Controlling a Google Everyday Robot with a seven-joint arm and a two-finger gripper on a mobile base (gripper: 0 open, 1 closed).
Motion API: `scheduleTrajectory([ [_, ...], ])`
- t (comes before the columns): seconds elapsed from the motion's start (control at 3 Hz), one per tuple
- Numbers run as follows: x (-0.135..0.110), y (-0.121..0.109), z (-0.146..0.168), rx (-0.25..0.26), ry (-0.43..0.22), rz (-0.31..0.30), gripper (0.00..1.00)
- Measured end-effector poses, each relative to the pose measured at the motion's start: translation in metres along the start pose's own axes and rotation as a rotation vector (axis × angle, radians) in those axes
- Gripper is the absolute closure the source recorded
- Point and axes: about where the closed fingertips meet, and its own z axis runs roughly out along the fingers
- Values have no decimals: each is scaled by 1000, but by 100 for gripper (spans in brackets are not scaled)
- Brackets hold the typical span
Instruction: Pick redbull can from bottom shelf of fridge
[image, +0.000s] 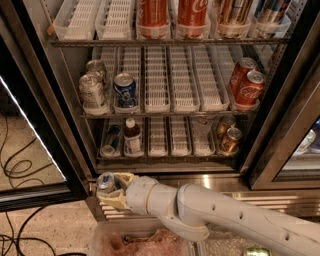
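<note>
My gripper (112, 189) is at the lower left, in front of the fridge's (280, 125) steel base. Its cream fingers (123, 178) are shut on the redbull can (105, 181), a small slim silver can with blue patches, held upright with its pull-tab top showing. The can is out of the fridge, just below and in front of the left end of the bottom shelf (177, 136). My white arm runs from the gripper to the lower right corner. A second slim blue and silver can (111, 140) lies on its side in the shelf's left lane.
A small bottle (132, 138) stands next to that can. Two bronze-gold cans (228, 136) are at the shelf's right. The middle rack holds silver cans (92, 90), a wider blue can (125, 90) and red cola cans (246, 83). A clear bin (125, 240) sits below my arm. Cables lie on the floor at left.
</note>
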Motion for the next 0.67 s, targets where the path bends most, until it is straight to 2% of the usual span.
scheduleTrajectory([
  [0.33,1,1,-5,17,43,-55,100],
  [0.67,4,14,-6,3,53,-49,100],
])
